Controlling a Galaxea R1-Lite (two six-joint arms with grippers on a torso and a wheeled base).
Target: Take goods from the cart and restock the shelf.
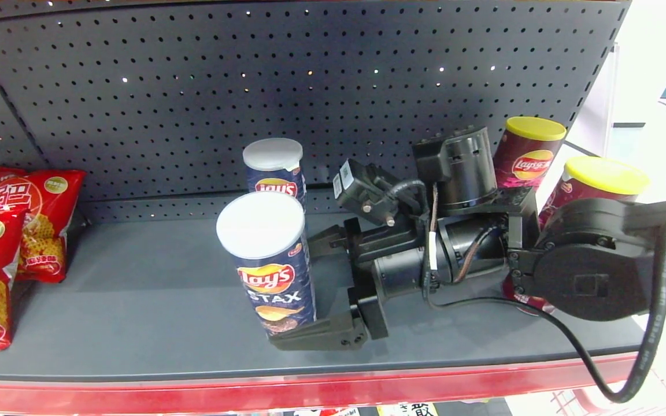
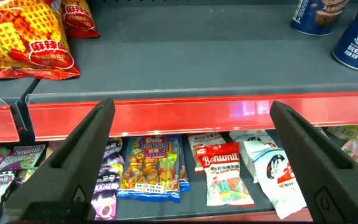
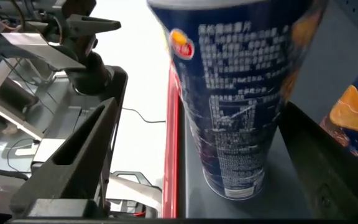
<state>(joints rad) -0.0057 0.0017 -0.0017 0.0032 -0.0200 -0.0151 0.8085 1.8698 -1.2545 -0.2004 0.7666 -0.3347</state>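
Blue chip can (image 1: 272, 271) is standing upright near the front of the grey shelf (image 1: 136, 312), its long axis running vertical and its white lid facing up, just ahead of a second blue can (image 1: 275, 167). The right gripper (image 1: 298, 289) is straddling the front can with fingers spread apart, one on each side, while the left gripper (image 2: 191, 106) is hanging agape before the shelf's red edge (image 2: 185, 115). Two maroon cans (image 1: 529, 153) are standing behind the right arm, and red snack bags (image 1: 38, 219) are lying far left.
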